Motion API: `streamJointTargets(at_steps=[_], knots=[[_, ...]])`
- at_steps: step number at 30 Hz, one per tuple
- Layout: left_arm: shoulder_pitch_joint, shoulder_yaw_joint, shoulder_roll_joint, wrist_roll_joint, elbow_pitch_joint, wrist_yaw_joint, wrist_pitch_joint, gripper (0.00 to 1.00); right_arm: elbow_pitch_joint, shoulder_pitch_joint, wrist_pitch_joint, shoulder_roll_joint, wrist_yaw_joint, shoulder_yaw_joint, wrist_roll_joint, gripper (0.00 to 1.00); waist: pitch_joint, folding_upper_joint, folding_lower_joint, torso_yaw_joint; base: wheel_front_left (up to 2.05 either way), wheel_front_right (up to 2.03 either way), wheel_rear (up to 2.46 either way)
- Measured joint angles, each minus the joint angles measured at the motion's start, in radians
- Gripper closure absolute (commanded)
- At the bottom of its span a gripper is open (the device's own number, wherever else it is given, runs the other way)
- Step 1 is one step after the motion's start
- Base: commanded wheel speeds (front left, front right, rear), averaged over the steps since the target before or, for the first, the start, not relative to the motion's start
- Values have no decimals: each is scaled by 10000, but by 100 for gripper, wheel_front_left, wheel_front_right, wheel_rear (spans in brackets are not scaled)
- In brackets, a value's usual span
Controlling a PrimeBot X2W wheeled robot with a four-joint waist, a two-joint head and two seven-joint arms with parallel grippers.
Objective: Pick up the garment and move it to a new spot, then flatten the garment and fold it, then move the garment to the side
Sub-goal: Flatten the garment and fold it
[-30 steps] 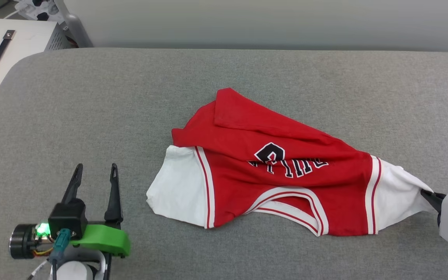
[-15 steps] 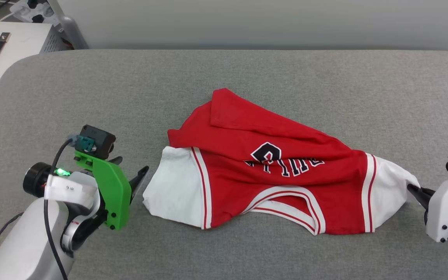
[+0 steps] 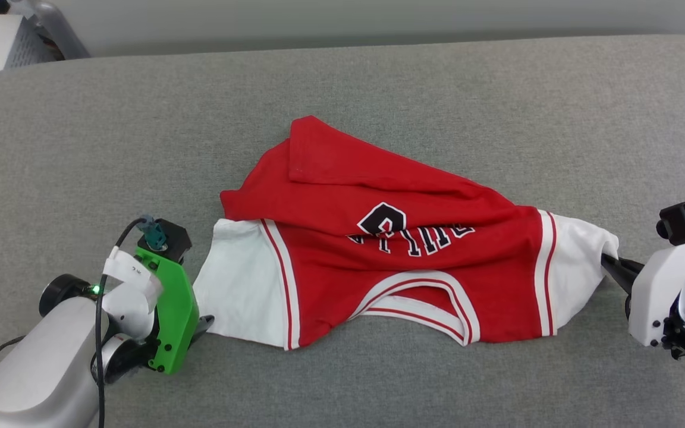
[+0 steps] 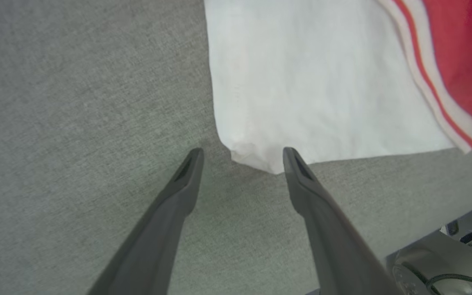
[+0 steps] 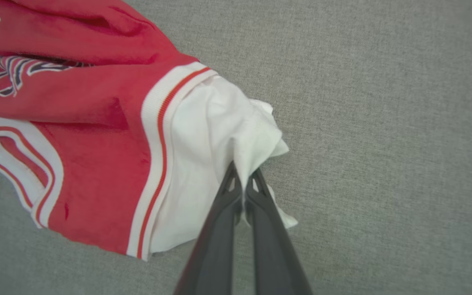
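Garment: the garment (image 3: pixel 378 238) lies rumpled on the grey padded surface (image 3: pixel 378 71), strung out between the two grippers. Its striped collar (image 3: pixel 420 297) is on the robot's side and the red body is folded over itself on the far side.

Right gripper: the right gripper (image 5: pixel 242 180) has its fingers clenched on the right-hand sleeve (image 5: pixel 219 123). The white cloth gathers to a peak exactly at the fingertips and fans out beyond them into the red.

Why held so: I judge this as an anchor, pinning one end so that the other end can be drawn away and the folds pulled flat.

Left gripper: the left gripper (image 4: pixel 242 157) has its fingers spread wide and grasps nothing. The near corner of the left-hand sleeve (image 4: pixel 301 82) sits just ahead of the gap between the tips, closer to the right-hand finger. I cannot tell whether it touches that finger.

Why placed so: the fingers point steeply down, low over the surface, and aim at the corner, apparently lining up a matching grasp.

Step in hand: flattening, I'd say, with the second hold not yet taken.

Next move: the corner needs to sit deeper between the fingers when they close.

Risk: the flat cloth may be nudged away or caught by one layer only.
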Motion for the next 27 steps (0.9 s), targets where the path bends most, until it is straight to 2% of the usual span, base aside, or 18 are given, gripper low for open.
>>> streamJointTargets(at_steps=[4, 9, 10, 11, 12, 19, 23, 27], knots=[[-234, -456, -27, -510, 566, 0, -282, 0, 84, -207, -94, -21, 0, 171, -12, 100, 285, 0, 0, -182, 0, 0, 0], [-592, -1179, 222, -767, 828, 0, -278, 0, 184, -342, -213, -102, 0, 370, -8, 100, 512, 1, -1, -335, 0, 0, 0], [-666, -1333, 297, -821, 828, 0, -282, 22, 205, -390, -244, -123, 0, 410, 0, 100, 542, 1, -1, -357, 0, 0, 0], [-720, -1440, 345, -909, 842, 0, -328, 97, 221, -430, -259, -138, 0, 433, 12, 100, 566, 1, -1, -368, 0, 0, 0], [-745, -1486, 366, -984, 859, 2, -359, 100, 230, -447, -268, -142, 0, 451, 23, 100, 574, 1, -1, -370, 0, 0, 0], [-869, -1965, 424, -1160, 1093, 0, -1254, 100, 259, -472, -598, -245, 0, 646, 109, 100, 297, 0, -1, -268, 0, 0, 0], [-831, -1889, 407, -1406, 959, 0, -2167, 100, 17, -466, -803, -374, 0, 617, 196, 100, -57, 0, 0, -192, 0, 0, 0], [-866, -1384, 470, -1641, 339, 0, -3041, 100, -531, -399, -957, -589, 0, 328, 525, 100, -500, 0, 0, -113, 0, 0, 0]])
